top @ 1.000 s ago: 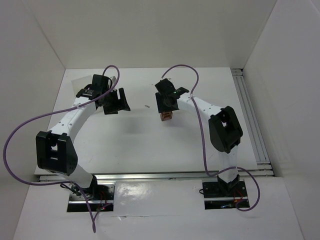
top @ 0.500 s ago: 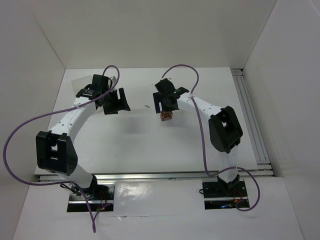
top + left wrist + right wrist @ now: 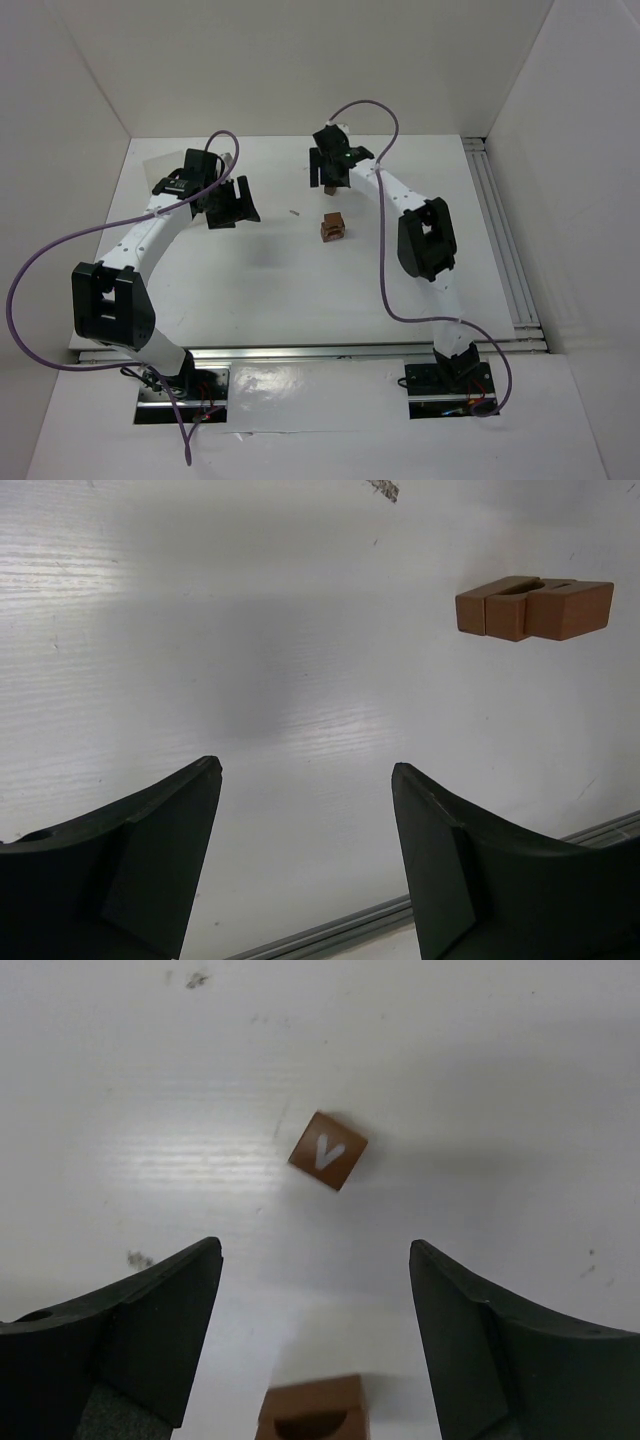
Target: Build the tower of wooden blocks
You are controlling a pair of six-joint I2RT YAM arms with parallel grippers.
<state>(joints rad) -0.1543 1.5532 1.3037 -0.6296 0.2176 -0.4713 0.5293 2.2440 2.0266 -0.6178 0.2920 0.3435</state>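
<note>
The tower (image 3: 332,228) is a small stack of reddish-brown wood blocks in the middle of the table. It shows at the upper right of the left wrist view (image 3: 533,608) and at the bottom edge of the right wrist view (image 3: 312,1412). A loose reddish-brown cube with a white V on top (image 3: 328,1150) lies just behind the tower (image 3: 328,187). My right gripper (image 3: 328,170) (image 3: 315,1255) hovers open and empty above that cube, behind the tower. My left gripper (image 3: 230,208) (image 3: 305,780) is open and empty, well left of the tower.
A tiny pale sliver (image 3: 294,212) lies on the white table between the two grippers. White walls close in the table at the back and sides. A metal rail (image 3: 505,250) runs along the right edge.
My right gripper has drawn back from over the tower toward the far side, leaving the tower uncovered. The left arm has not moved.
</note>
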